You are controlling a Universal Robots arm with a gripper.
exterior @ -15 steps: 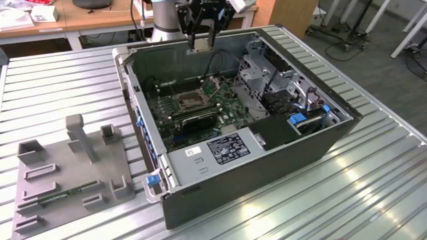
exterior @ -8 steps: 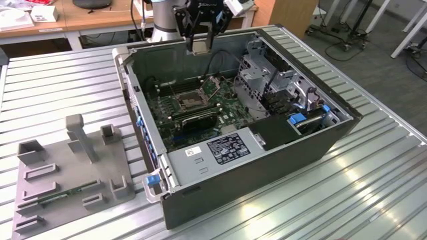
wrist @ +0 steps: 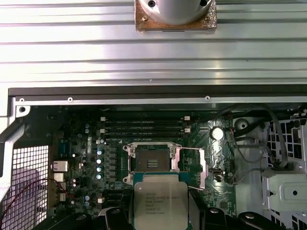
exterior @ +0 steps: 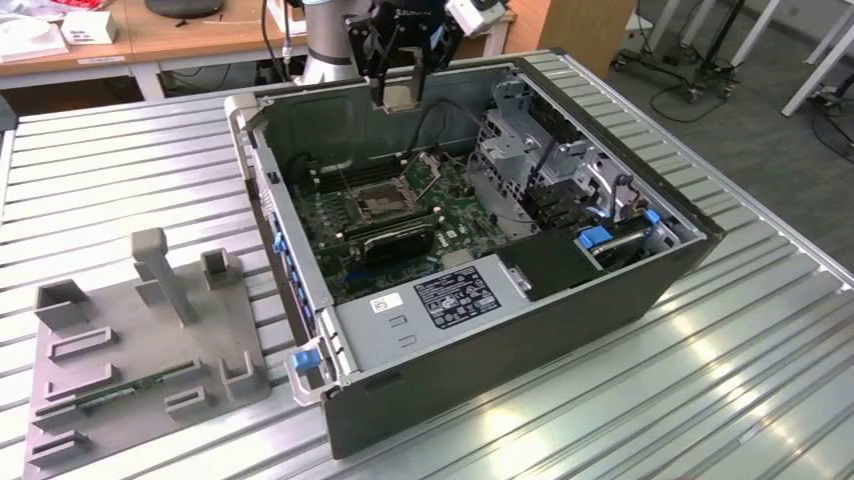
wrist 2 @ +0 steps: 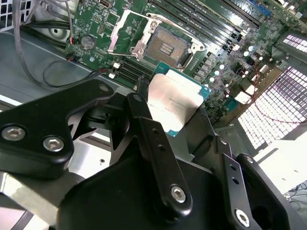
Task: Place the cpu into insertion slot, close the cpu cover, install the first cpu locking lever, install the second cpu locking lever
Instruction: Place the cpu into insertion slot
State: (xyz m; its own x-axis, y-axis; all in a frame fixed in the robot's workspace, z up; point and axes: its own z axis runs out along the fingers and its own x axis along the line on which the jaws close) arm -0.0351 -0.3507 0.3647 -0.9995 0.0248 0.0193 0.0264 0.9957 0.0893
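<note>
exterior view high and far, both wrist views close over the insertion slot [wrist 2: 165,45] [wrist: 151,162]

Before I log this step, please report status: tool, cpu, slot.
Tool shut on cpu. Cpu not seated, insertion slot empty, cpu cover open. Nothing seen in the way.

Computer case [exterior: 507,390] is laid on the slatted table [exterior: 721,400], fixture tray [exterior: 114,335] parked to the exterior view's left of it. Motherboard [exterior: 447,215] is seated in the case, with the insertion slot [wrist: 151,162] set into it and the cpu cover [wrist: 202,167] flipped open just beside. The cpu [wrist: 160,206] is held in the gripper [exterior: 398,92] above the board, apart from the slot.
</note>
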